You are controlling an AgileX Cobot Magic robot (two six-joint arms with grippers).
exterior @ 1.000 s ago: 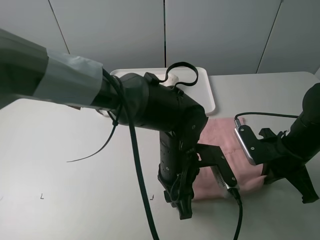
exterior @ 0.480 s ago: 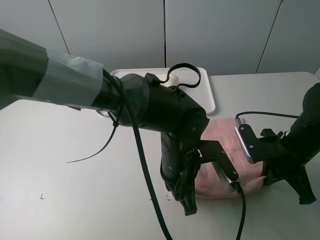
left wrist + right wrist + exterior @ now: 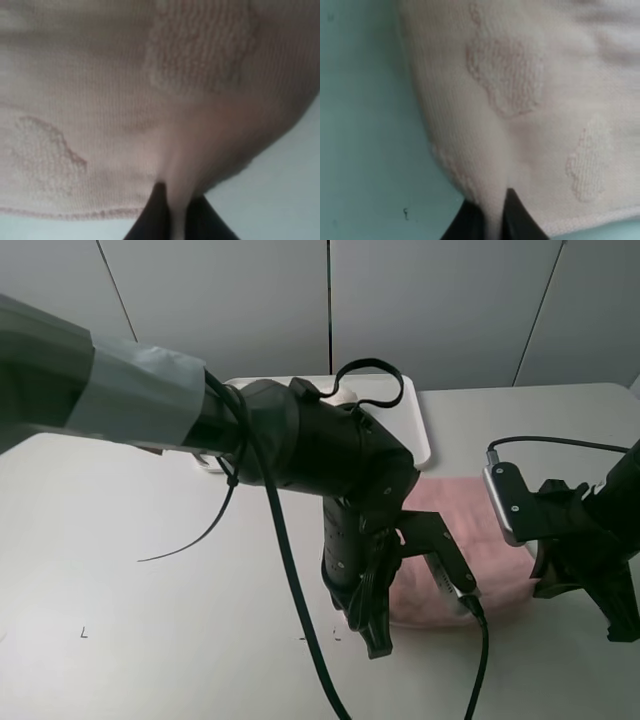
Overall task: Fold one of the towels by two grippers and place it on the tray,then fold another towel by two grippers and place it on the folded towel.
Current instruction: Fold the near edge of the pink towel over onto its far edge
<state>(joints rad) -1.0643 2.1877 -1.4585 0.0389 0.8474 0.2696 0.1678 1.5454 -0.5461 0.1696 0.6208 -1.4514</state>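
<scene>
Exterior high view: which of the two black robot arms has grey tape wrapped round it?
The left arm, reaching in from the view's left over the pink terry towel; the right arm is plain black.

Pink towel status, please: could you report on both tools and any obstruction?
Left tool shut on pink towel. Right tool likewise. Tray beyond, largely hidden by left arm.

I can read no text, label or number anywhere; I see only a few small marks on the surface point(image 3: 150, 660).
</scene>
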